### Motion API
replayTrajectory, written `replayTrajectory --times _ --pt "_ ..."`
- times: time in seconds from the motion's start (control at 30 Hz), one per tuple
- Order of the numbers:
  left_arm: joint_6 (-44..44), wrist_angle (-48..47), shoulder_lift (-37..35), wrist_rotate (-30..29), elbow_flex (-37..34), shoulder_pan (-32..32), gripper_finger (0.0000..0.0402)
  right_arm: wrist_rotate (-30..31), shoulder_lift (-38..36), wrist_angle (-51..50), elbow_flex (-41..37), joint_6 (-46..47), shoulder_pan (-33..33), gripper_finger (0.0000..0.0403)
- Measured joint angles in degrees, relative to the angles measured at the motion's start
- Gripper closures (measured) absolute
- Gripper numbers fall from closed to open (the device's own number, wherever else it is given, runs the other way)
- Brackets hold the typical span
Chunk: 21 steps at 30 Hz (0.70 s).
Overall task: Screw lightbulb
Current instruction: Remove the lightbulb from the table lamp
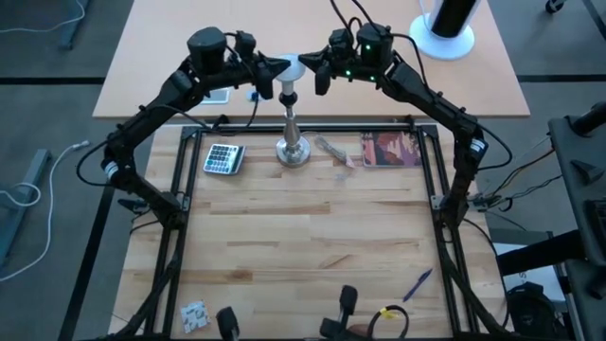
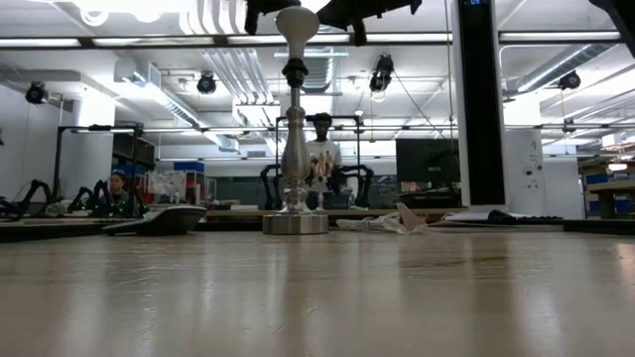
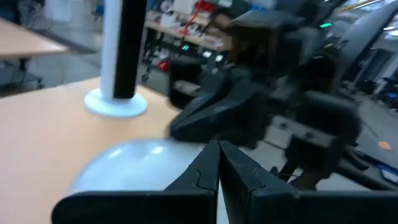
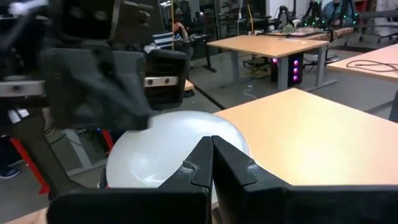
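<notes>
We see the bulb sitting upright in the socket atop the silver stand, which stands at the far edge of the wooden table. Our left pincer hangs at the bulb's left side and our right pincer at its right, both at bulb height, tips pointing at each other. Each pincer's fingers are pressed together, pinching nothing; whether the tips touch the glass we cannot tell. On the table near the stand lie a calculator, a crumpled wrapper and a booklet.
</notes>
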Motion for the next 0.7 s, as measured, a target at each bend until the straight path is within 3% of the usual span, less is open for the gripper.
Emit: replayTrajectory --times 0.4,0.7 --pt "1.91 4.38 -0.86 -0.95 0.51 0.15 0.0401 -0.26 0.01 -1.69 5.98 -1.53 0.02 0.0403" --pt "8.62 -1.06 -0.99 -11.25 1.22 0.26 0.0401 -0.70 0.03 -5.34 5.60 -1.75 0.59 0.0403"
